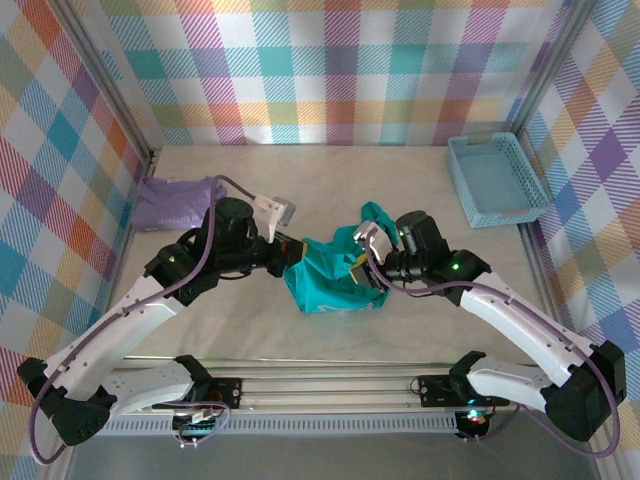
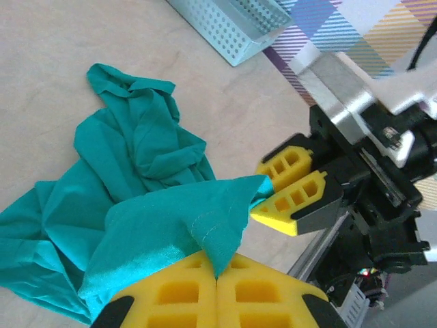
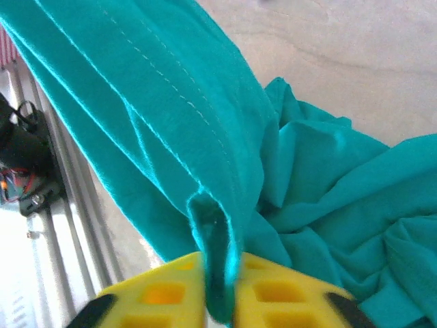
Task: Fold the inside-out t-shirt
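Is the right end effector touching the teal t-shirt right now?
Touching. The right wrist view shows a fold of the teal t-shirt between the fingers of the closing right end effector.

place: robot lab cell | evidence: plaid backdrop walls (image 1: pixel 330 70), aluminium mounting rail (image 1: pixel 330 388)

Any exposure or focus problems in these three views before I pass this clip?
Top external: evenly lit and sharp, soft shadows under the arms, teal t-shirt clear. Left wrist: t-shirt sharp, left gripper slightly soft, wall top right washed out. Right wrist: left edge by the rail blown out white, right gripper and nearest fabric soft.
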`<action>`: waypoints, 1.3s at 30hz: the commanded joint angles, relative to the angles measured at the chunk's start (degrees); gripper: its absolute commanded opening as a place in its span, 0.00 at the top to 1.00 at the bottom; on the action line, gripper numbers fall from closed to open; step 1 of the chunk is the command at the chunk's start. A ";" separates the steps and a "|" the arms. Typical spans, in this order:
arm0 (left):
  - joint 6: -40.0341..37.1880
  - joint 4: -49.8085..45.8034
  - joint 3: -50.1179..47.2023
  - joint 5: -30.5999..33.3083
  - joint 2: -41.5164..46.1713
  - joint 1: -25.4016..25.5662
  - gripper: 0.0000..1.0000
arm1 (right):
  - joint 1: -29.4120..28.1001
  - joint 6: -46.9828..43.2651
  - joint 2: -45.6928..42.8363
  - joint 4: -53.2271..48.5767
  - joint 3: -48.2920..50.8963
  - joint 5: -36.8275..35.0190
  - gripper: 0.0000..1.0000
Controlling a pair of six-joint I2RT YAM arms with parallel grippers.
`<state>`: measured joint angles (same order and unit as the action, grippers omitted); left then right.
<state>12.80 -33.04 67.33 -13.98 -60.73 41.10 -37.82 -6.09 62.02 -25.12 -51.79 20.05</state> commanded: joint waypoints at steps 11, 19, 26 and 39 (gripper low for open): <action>5.95 -3.24 2.72 11.41 -13.20 -1.02 0.99 | 6.34 10.29 1.84 -5.53 -1.38 -9.33 1.00; 9.29 4.71 4.27 6.50 -26.90 -2.35 0.97 | 9.28 11.34 10.65 -7.43 -3.56 -15.74 1.00; 9.29 13.10 0.61 -5.59 -27.32 -2.37 0.91 | 9.26 4.66 11.79 -0.82 -2.62 -9.99 1.00; -0.68 3.78 -3.65 13.21 -17.01 -2.41 0.53 | 9.26 -1.09 5.04 8.16 3.45 5.21 1.00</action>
<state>16.38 -24.62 62.81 -6.55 -78.63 39.16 -28.84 -5.39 68.75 -20.14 -49.04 20.14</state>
